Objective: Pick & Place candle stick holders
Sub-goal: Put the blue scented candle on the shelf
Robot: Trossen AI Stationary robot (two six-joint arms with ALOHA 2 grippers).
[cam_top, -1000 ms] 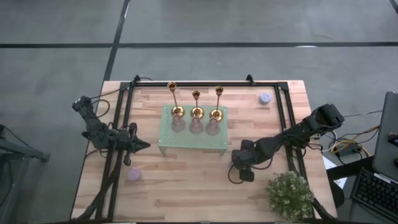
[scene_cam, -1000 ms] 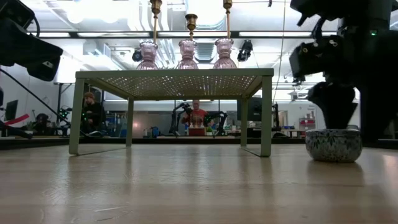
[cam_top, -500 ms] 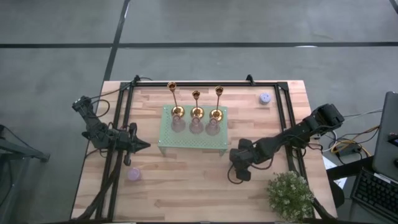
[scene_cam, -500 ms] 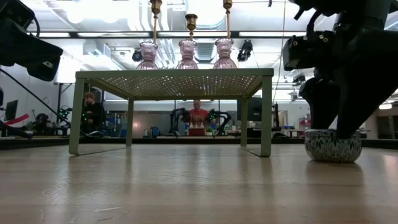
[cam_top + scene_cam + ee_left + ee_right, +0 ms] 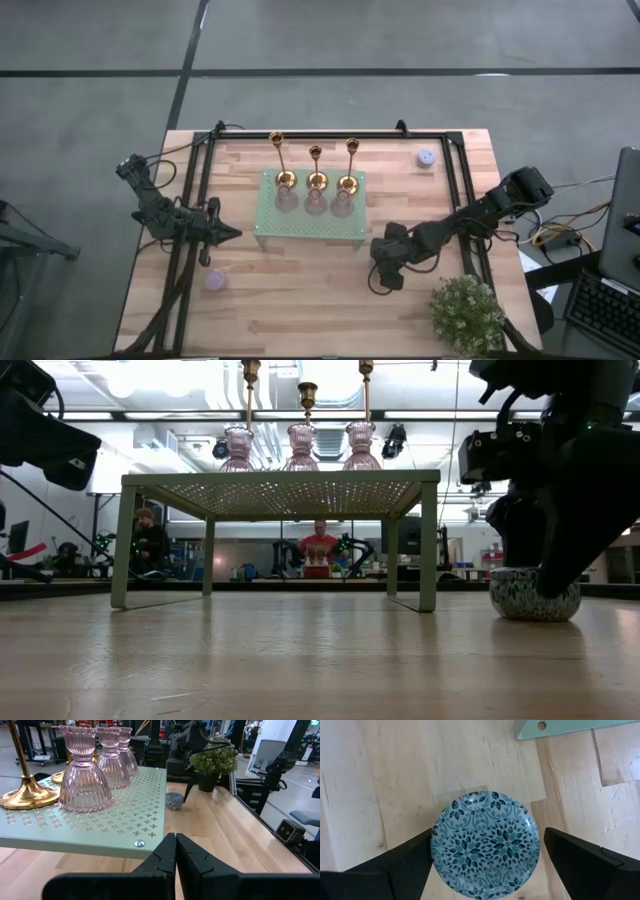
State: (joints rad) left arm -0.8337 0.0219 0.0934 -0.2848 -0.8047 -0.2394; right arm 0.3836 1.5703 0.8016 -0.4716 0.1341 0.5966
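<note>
Right gripper [image 5: 485, 855] hung open, fingers straddling the blue patterned holder [image 5: 486, 844]; left gripper [image 5: 175, 851] was closed beside the green stand [image 5: 120, 827]

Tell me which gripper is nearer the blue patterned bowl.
Right. The right gripper hangs open directly over the blue patterned bowl; the left gripper, shut, sits beyond the green stand.

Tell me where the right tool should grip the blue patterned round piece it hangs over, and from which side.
Grip the blue patterned piece across its round side wall, coming straight down from above. It sits flat on the table, and the right tool already hangs over it with a finger open on either side. Its roundness probably suits any angle.
</note>
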